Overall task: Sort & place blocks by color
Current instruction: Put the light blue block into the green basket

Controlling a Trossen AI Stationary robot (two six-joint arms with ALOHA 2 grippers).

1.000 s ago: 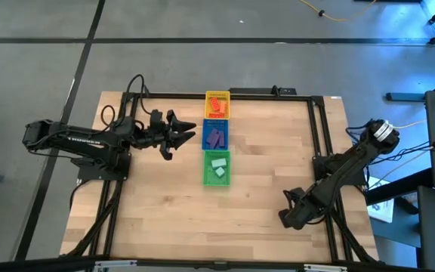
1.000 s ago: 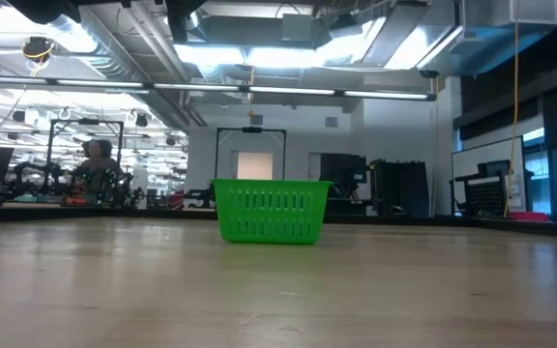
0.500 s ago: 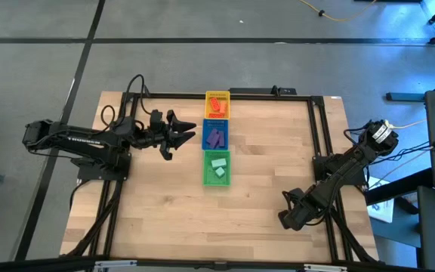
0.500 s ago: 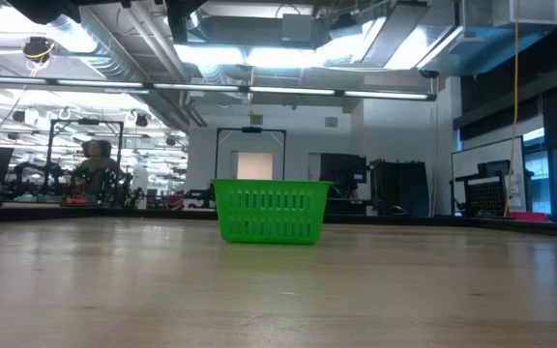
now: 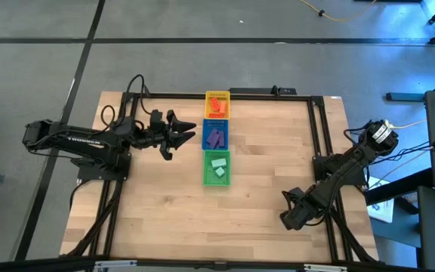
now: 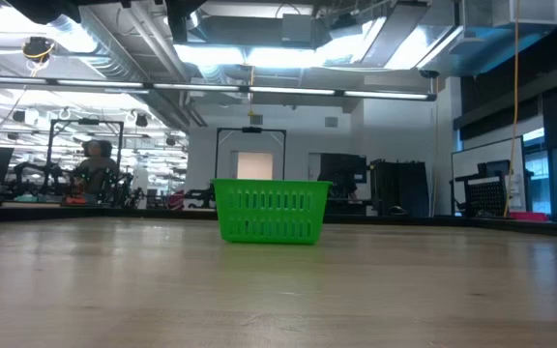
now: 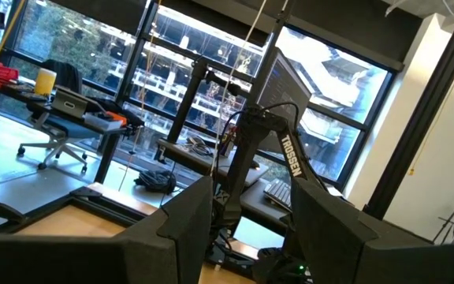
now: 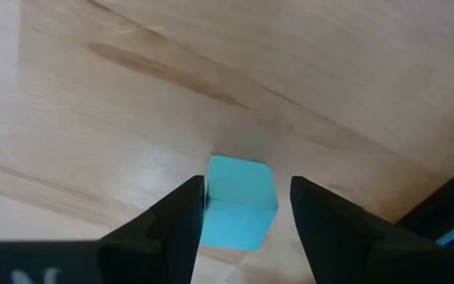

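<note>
Left gripper [image 5: 190, 132], fingers spread and empty, hangs just beside the blue tray [image 5: 216, 135]; its arm [image 5: 74, 140] reads TROSSEN. Orange blocks [image 5: 217, 103] fill the yellow tray [image 5: 217, 95], purple blocks [image 5: 216, 137] the blue, pale blocks [image 5: 218, 167] the green tray [image 5: 217, 180]. Bare table [image 5: 165, 211] lies around. Right gripper [image 8: 243, 213], by the table's right edge, straddles a teal block [image 8: 239, 203], fingers parted and not touching it.
</note>
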